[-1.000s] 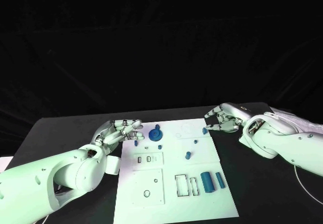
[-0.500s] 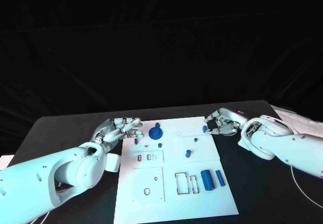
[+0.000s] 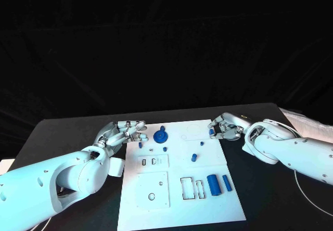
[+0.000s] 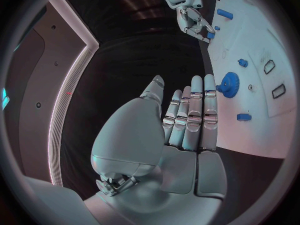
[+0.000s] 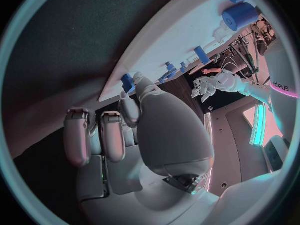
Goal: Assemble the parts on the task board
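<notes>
Right hand [image 3: 225,127], at the board's [image 3: 208,202] upper right edge in the head view, pinches a small blue part [image 3: 211,132], we find. Left hand [image 3: 125,133] hovers beside the upper left edge, fingers straight, holding nothing.

A black worktop [image 3: 62,132] is seen under a white task board [image 3: 180,192], on which dark outlined cut-outs are marked. The parts are coloured blue: a round gear-like piece [image 3: 161,138], two cylinders lying on their sides near the board's near right side, and several small pegs [image 3: 194,157]. The left hand [image 3: 125,133] and the right hand [image 3: 225,127] are finished in white, with silver bands across the fingers [image 4: 190,116], and both arms [image 3: 56,178] are white.
</notes>
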